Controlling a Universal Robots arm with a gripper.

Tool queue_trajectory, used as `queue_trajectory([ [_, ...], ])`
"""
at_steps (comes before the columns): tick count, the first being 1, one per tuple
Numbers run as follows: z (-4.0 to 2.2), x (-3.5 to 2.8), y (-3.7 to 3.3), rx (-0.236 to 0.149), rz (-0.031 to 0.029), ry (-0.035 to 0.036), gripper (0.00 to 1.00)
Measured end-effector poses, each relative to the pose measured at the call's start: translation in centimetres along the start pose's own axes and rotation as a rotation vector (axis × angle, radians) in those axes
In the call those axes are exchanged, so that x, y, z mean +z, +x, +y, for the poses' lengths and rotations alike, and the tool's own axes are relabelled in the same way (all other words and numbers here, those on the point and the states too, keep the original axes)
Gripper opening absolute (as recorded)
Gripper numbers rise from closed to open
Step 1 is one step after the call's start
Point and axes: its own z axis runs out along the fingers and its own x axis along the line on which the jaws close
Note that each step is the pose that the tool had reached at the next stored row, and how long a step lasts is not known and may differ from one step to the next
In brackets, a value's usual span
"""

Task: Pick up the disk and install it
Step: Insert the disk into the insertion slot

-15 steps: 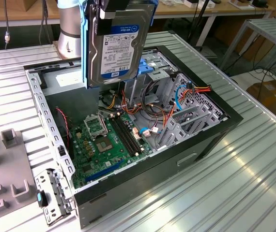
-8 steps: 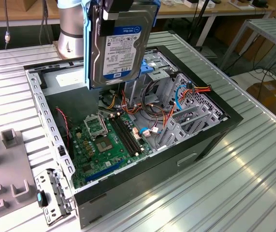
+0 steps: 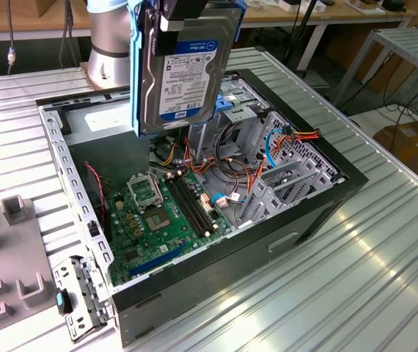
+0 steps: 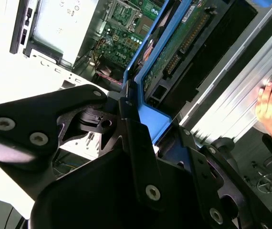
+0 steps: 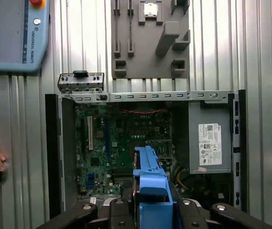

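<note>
The disk, a stiff, dense slab of silver metal with a glossy label and blue plastic rails, hangs upright above the open computer case. It looks fragile, best gripped by its rails. The pincer is clamped on its upper end, over the ribbed metal table

Workshop corner, kinda cluttered
Ribbed metal table up front with soft glare on the slats; long wooden bench along the back, cable dangling in front, second slatted metal table at the exterior view's right, cardboard box on pale floor below it.
</note>
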Motion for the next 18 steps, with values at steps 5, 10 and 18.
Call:
queue_trajectory([
  [5, -0.16, 0.00, 0.09, 0.000, 0.0001, 0.0000, 0.37],
  [10, -0.34, 0.00, 0.21, 0.000, 0.0001, 0.0000, 0.37],
  [18, -0.62, 0.00, 0.37, 0.000, 0.0000, 0.0000, 0.37],
])
